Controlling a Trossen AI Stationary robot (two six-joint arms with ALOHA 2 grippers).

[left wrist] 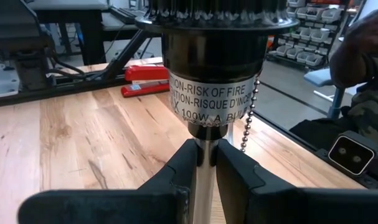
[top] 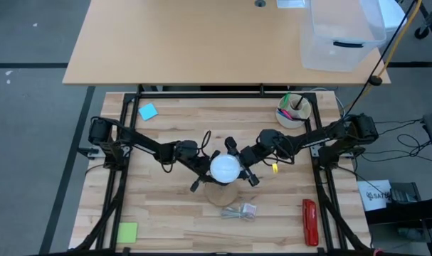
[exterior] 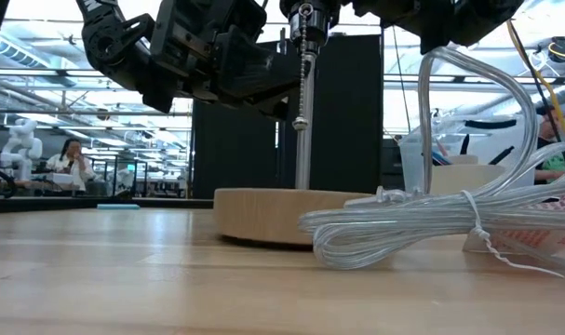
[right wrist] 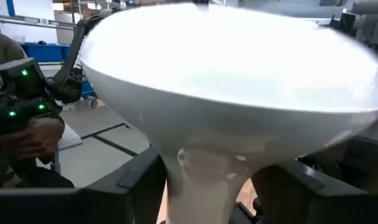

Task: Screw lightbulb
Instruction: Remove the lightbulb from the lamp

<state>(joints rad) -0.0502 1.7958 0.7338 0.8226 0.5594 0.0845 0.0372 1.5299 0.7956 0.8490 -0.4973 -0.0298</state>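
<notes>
A lamp stands upright mid-table, its round wooden base [top: 223, 193] flat on the tabletop. A silvery stem [exterior: 302, 140] carries the black socket [left wrist: 213, 56]. The white lightbulb [top: 225, 168] sits on top of the socket. My left gripper [left wrist: 204, 155] comes from the table's left and is shut on the stem. My right gripper [right wrist: 207, 180] comes from the right. It is open, with one finger on each side of the bulb's tapering neck [right wrist: 207, 168], and a gap shows beside one finger. My left gripper pinches the lamp's stem [left wrist: 205, 134] between its two fingers, just below the black socket. The fingers come nearly level from the table's left and lie across the stem. The lamp stays upright on its wooden base [exterior: 282, 214].
A bundle of clear cord [exterior: 422, 223] lies by the base toward the near edge. A bead pull chain [left wrist: 251, 118] hangs from the socket. A red stapler [top: 309, 220] is near right and a cup of pens [top: 292, 110] far right. Sticky notes lie at the left. A person [right wrist: 27, 124] is beyond the table.
</notes>
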